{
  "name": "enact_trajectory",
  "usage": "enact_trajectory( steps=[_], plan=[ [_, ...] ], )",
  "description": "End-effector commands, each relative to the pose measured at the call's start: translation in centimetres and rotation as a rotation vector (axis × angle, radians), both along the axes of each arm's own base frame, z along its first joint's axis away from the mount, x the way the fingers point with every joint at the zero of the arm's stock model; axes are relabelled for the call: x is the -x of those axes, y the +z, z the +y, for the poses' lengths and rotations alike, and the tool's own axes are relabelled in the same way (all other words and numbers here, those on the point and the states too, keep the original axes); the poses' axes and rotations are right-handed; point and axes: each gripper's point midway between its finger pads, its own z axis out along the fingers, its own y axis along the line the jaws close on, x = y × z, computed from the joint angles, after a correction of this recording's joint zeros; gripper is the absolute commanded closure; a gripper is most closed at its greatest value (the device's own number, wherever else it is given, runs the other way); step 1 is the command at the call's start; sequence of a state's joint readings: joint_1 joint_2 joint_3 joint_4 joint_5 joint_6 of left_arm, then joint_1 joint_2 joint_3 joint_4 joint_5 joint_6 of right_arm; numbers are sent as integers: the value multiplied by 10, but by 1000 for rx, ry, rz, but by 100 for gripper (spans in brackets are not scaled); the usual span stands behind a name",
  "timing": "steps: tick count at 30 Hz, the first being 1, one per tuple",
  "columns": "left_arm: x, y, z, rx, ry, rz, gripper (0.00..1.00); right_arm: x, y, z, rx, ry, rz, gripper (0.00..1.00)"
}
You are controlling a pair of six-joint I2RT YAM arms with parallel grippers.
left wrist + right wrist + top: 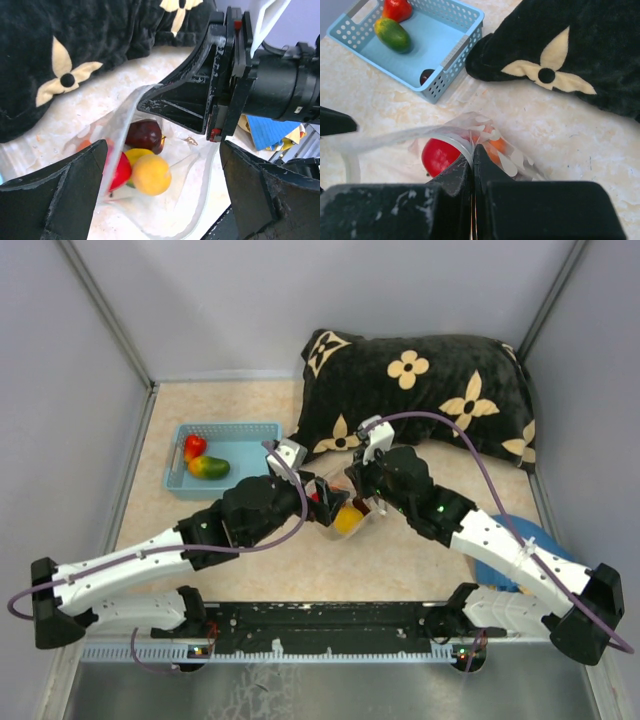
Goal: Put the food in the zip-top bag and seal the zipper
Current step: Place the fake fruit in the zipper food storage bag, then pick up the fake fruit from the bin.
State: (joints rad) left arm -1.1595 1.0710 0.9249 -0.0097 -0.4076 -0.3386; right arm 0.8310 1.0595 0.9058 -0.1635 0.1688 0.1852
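Left wrist, food [150, 175] inside zip-top bag [186, 210], right claw [473, 151] pinching bag, left claw [164, 149] apart

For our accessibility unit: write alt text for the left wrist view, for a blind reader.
The right tool pinches the mouth edge of a clear zip-top bag holding red, orange and dark brown toy food. The left tool stands wide open in the foreground; a black flowered pillow lies behind.

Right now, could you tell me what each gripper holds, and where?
The right gripper pinches the zip-top bag at its mouth edge; the left gripper holds nothing.
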Motion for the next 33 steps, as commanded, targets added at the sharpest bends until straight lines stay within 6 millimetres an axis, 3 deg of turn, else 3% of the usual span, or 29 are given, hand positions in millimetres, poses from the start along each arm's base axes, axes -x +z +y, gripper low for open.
enact_trajectory(
  steps=[1,8,14,25,27,33],
  plan=[
    [-2,8,24,-48,57,35,1,-5,26,-3,-66,-36,-72,100],
    [-43,-2,88,-98,272,134,0,-5,28,-4,-52,-32,-85,100],
    [-80,-34,154,-151,482,276,0,-6,26,-7,-25,-29,-101,100],
    [-124,-75,233,-105,767,463,0,-4,29,-9,-16,-14,-137,100],
    [-134,-82,255,-80,858,489,0,-4,30,-10,-9,-13,-142,100],
    [-156,-127,297,45,1025,700,0,-3,30,-11,-6,-10,-153,100]
  ],
)
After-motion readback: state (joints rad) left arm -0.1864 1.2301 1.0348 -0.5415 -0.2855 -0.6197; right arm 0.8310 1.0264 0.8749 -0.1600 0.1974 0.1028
